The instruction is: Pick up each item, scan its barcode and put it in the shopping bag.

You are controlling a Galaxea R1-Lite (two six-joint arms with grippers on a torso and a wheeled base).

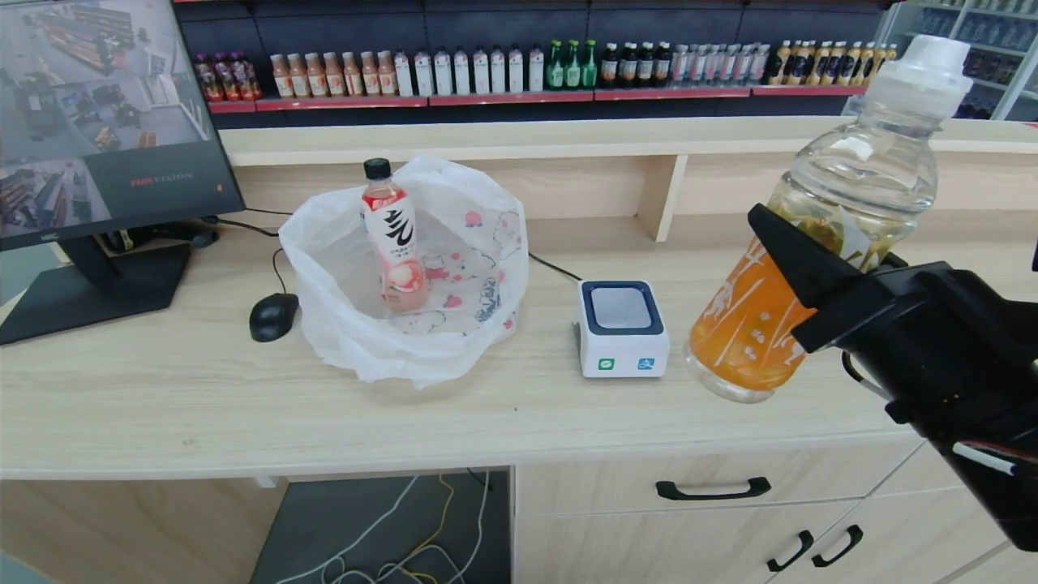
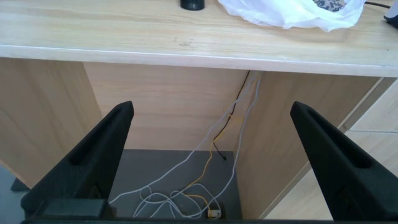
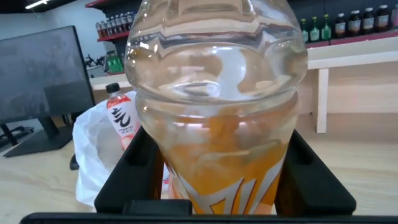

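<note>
A light wood counter (image 1: pixel 203 405) runs the full width of the head view, with a shelf (image 1: pixel 519 97) of drinks along the back wall.

Far left on the counter stands a dark monitor (image 1: pixel 97 113) on a black foot. Just to its right lies a black mouse (image 1: pixel 273 316), its cable trailing back toward the monitor.

Beside the mouse sits the white plastic bag (image 1: pixel 478 308), open at the top and printed with small pink shapes. Inside it a pink bottle (image 1: pixel 393 243) with a black cap stands upright.

Right of the bag, set a little apart, is the scanner (image 1: pixel 623 328), a small white box with a grey window on top. A black cable runs from behind it toward the bag.

Farther right, the right gripper (image 1: pixel 823 243) holds an orange bottle (image 1: pixel 843 186) in the air. The jaws are clamped on the bottle's middle, one black finger across its front face. The bottle is tilted, with its white cap up and to the right. Its upper part is clear and its lower part has an orange label. In the right wrist view the bottle sits between both fingers, with the bag and pink bottle beyond it.

Below the counter, loose wires (image 1: pixel 405 543) lie in an open recess at centre, and drawers (image 1: pixel 714 519) with black handles sit to the right.

The left gripper (image 2: pixel 211 109) hangs low in front of the counter's edge, facing that recess. Its jaws are spread wide with nothing between them.
</note>
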